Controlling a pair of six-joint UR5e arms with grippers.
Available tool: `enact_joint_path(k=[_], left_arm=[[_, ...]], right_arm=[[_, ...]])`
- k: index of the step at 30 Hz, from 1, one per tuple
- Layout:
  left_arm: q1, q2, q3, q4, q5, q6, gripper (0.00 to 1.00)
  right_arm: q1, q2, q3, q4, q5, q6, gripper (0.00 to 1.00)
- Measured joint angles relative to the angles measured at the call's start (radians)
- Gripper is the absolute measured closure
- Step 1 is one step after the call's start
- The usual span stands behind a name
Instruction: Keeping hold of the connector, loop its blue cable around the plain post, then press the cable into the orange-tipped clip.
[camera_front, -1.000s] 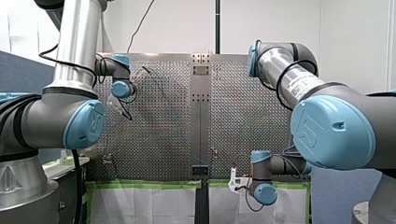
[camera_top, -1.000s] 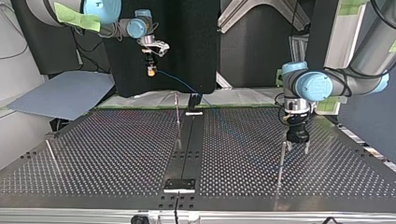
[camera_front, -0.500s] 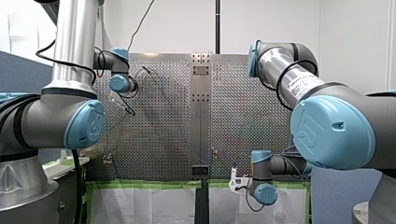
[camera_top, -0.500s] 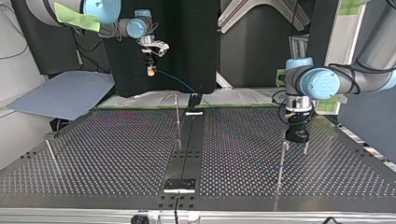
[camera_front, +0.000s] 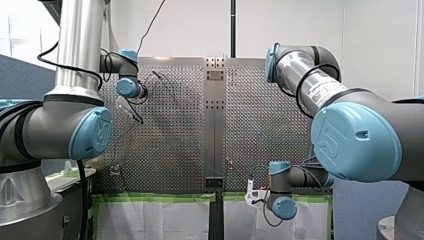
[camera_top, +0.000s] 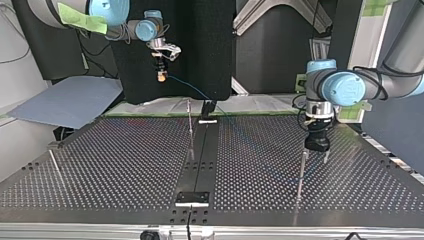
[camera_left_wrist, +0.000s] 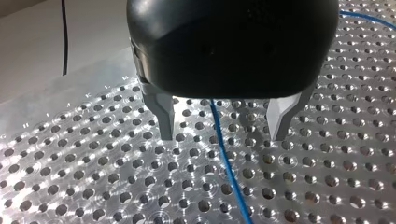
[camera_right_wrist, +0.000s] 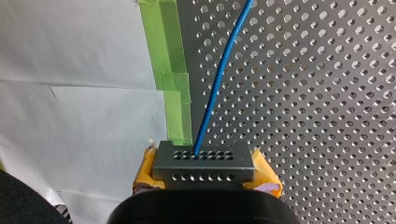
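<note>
Though it hangs high beyond the tabletop's far edge in the top view, my right pincer (camera_top: 161, 74) is clamped on the grey connector (camera_right_wrist: 203, 162), with its yellow pads (camera_right_wrist: 267, 179) pressed against the block's two ends. The blue cable (camera_right_wrist: 218, 84) leaves one of the holes in the connector's face. It runs away over the perforated tabletop (camera_top: 125, 165), past a strip of green tape (camera_right_wrist: 173, 70) along the plate's edge. In the top view the cable slopes down from the connector toward a black bracket (camera_top: 208, 107) at the far end of the dark centre strip (camera_top: 200, 160). Just beside that bracket is a thin upright rod (camera_top: 190, 127); whether it has an orange tip I cannot tell.

My left pincer (camera_left_wrist: 223, 123) is black with metal fingers (camera_left_wrist: 164, 116), and its jaws are apart with nothing gripped. It hangs close above the tabletop with its tips pointing down. In the left wrist view the blue cable runs below it, crossing between the two fingers without touching either. In the top view this pincer is at the right, with a plain upright post (camera_top: 301, 172) just beside it on the camera's side. Another post (camera_top: 54, 165) stands near that view's left edge, well apart from both pincers.
</note>
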Motion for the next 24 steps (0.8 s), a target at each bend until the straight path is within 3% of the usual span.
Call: enact_joint_path(k=[10, 24], left_arm=[[-0.012, 0.034, -0.007, -0.047, -0.013, 0.052, 0.02], [-0.006, 0.165, -0.067, -0.094, 0.013, 0.094, 0.02]], right_arm=[[0.0, 0.0, 0.0, 0.001, 0.0, 0.0, 1.0], [-0.002, 0.0, 0.0, 0.001, 0.0, 0.002, 1.0]])
